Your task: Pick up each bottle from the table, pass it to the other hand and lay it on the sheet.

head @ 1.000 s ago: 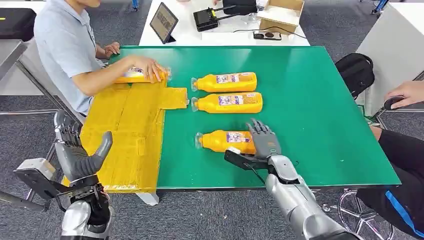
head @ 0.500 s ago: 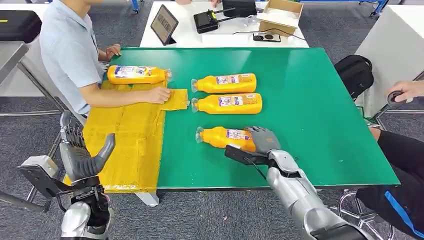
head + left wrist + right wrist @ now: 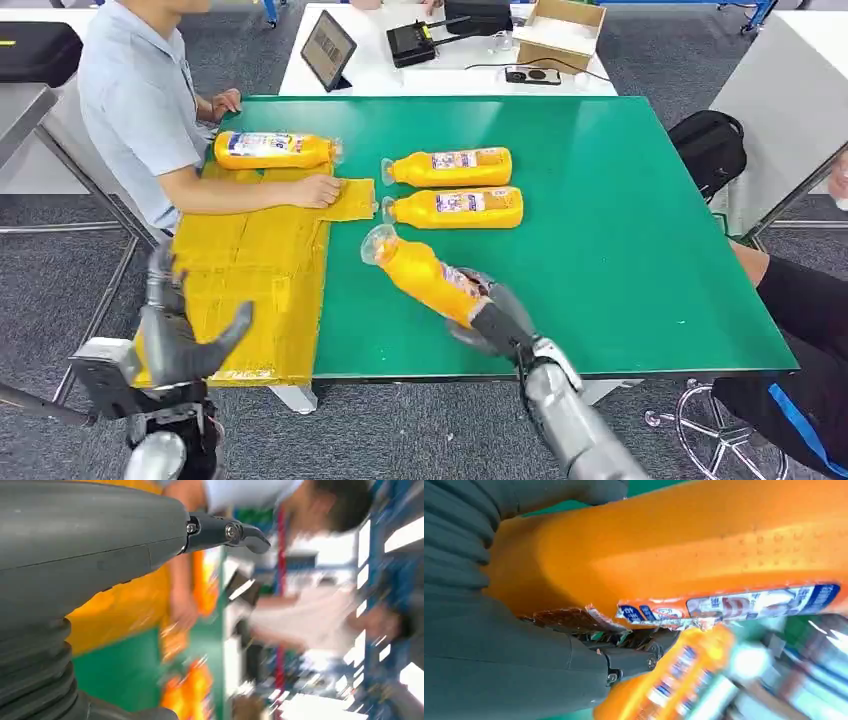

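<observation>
My right hand (image 3: 497, 322) grips an orange bottle (image 3: 420, 272) by its base and holds it tilted above the green table (image 3: 620, 230), cap end pointing up and to the left. The right wrist view has the same bottle (image 3: 684, 550) pressed against my palm, its label torn. My left hand (image 3: 180, 335) hovers with fingers spread over the near end of the yellow sheet (image 3: 250, 270), holding nothing. Two more orange bottles (image 3: 450, 166) (image 3: 455, 208) lie side by side on the table. Another bottle (image 3: 272, 149) lies at the sheet's far end.
A person in a light blue shirt (image 3: 135, 95) sits at the left, one hand (image 3: 315, 190) resting on the sheet. A white table behind holds a tablet (image 3: 327, 45), a screen device (image 3: 412, 40) and a cardboard box (image 3: 565, 25). A black bag (image 3: 710, 148) sits at the right.
My right hand closed on the near bottle and lifted it off the table, tilting it. My left hand moved slightly right. The person let go of the bottle on the sheet.
</observation>
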`<state>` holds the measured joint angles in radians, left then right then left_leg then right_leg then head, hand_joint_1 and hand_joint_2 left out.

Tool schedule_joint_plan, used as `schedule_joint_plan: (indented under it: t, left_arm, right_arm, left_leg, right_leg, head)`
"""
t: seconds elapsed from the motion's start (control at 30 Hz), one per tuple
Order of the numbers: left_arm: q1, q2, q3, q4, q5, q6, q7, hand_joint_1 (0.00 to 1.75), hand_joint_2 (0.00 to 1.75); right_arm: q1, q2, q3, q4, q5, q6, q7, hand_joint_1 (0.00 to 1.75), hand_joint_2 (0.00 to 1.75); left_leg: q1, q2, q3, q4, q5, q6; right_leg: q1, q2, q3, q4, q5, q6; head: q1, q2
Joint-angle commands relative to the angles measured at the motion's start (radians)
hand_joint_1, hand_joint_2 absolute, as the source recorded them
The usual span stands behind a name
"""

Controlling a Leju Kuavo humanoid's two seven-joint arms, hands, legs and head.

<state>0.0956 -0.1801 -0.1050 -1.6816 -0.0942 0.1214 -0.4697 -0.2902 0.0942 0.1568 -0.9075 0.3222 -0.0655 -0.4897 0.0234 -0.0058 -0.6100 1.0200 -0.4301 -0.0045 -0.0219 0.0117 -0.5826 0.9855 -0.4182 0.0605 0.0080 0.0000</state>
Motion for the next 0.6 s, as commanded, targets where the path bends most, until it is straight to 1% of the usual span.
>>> schedule_joint_plan:
  t: [0.03,0.07,0.13,0.17,0.23,0.27,0.33,0.37,0.47,0.5,0.57,0.6]
  left_arm:
    - [0.084,-0.012,-0.199,0.131,0.052,-0.099,-0.032,0.0,1.75]
    - [0.082,-0.01,-0.21,0.131,0.067,-0.113,-0.033,0.0,1.75]
    - [0.07,-0.007,-0.226,0.126,0.088,-0.128,-0.048,0.0,1.75]
    - [0.063,-0.006,-0.23,0.124,0.096,-0.131,-0.048,0.0,1.75]
    - [0.046,-0.007,-0.239,0.12,0.119,-0.145,-0.043,0.0,1.75]
    - [0.036,-0.008,-0.243,0.119,0.119,-0.146,-0.043,0.0,1.75]
    - [0.003,-0.003,-0.256,0.126,0.139,-0.166,-0.043,0.0,1.75]
    - [-0.016,-0.006,-0.256,0.133,0.151,-0.172,-0.046,0.0,1.75]
    - [-0.052,-0.019,-0.26,0.129,0.179,-0.173,-0.057,0.0,1.75]
    - [-0.051,-0.026,-0.255,0.12,0.198,-0.167,-0.059,0.0,1.75]
    - [-0.049,-0.027,-0.253,0.098,0.216,-0.156,-0.066,0.0,1.75]
    - [-0.046,-0.023,-0.255,0.087,0.218,-0.155,-0.066,0.0,1.75]
  right_arm:
    - [0.245,0.098,-0.022,-0.537,-0.127,-0.024,-0.054,1.75,1.75]
    - [0.253,0.104,-0.001,-0.541,-0.114,-0.037,-0.069,1.75,1.75]
    - [0.259,0.112,0.035,-0.544,-0.101,-0.053,-0.086,1.75,1.75]
    - [0.256,0.11,0.053,-0.535,-0.099,-0.055,-0.081,1.75,1.75]
    - [0.249,0.102,0.089,-0.512,-0.073,-0.064,-0.072,1.75,1.75]
    - [0.245,0.1,0.106,-0.495,-0.06,-0.07,-0.068,1.75,1.75]
    - [0.231,0.089,0.139,-0.453,-0.037,-0.088,-0.078,1.75,1.75]
    - [0.222,0.08,0.16,-0.423,-0.029,-0.082,-0.072,1.75,1.75]
    - [0.215,0.061,0.213,-0.359,0.005,-0.073,-0.073,1.75,1.75]
    - [0.215,0.06,0.225,-0.344,0.012,-0.074,-0.076,1.75,1.75]
    - [0.213,0.065,0.241,-0.318,0.014,-0.065,-0.073,1.75,1.75]
    - [0.211,0.07,0.249,-0.306,0.013,-0.063,-0.073,1.75,1.75]
  left_leg:
    - [-0.001,-0.002,0.0,-0.001,-0.002,0.002]
    - [-0.001,-0.001,-0.002,-0.001,-0.002,0.002]
    - [-0.001,0.0,0.0,-0.001,-0.003,0.002]
    - [-0.002,-0.001,-0.004,-0.001,-0.002,0.002]
    - [-0.002,0.0,-0.004,-0.001,-0.003,0.002]
    - [-0.002,0.0,-0.007,-0.001,-0.002,0.002]
    - [-0.001,0.001,-0.004,-0.001,-0.002,0.002]
    - [-0.001,0.0,-0.009,-0.001,-0.001,0.002]
    - [-0.001,-0.001,-0.005,-0.002,-0.001,0.003]
    - [-0.001,0.0,-0.007,-0.001,0.0,0.002]
    - [-0.001,0.0,-0.005,-0.002,-0.001,0.003]
    - [-0.001,0.001,-0.007,-0.001,-0.001,0.002]
  right_leg:
    - [-0.001,-0.003,0.001,-0.001,-0.003,-0.002]
    - [0.0,-0.003,-0.001,-0.001,-0.002,-0.002]
    - [0.0,-0.003,0.001,-0.001,-0.004,-0.003]
    - [-0.002,-0.002,-0.004,0.0,-0.002,-0.002]
    - [-0.001,-0.003,-0.003,0.0,-0.003,-0.004]
    - [-0.001,-0.002,-0.006,-0.001,-0.002,-0.003]
    - [0.0,-0.002,-0.004,-0.001,-0.002,-0.004]
    - [-0.001,-0.002,-0.008,-0.001,0.0,-0.002]
    - [0.0,-0.003,-0.004,-0.002,-0.001,-0.004]
    - [-0.001,-0.002,-0.007,-0.002,0.0,-0.002]
    - [0.0,-0.002,-0.004,-0.003,-0.001,-0.003]
    - [0.0,-0.001,-0.006,-0.002,0.0,-0.002]
  head:
    - [0.0,0.0]
    - [0.0,0.0]
    - [0.0,0.0]
    - [0.0,0.0]
    - [0.0,0.0]
    - [0.0,0.0]
    - [0.0,0.0]
    - [0.0,0.0]
    - [0.0,0.0]
    - [0.0,0.0]
    - [0.0,0.0]
    - [0.0,0.0]
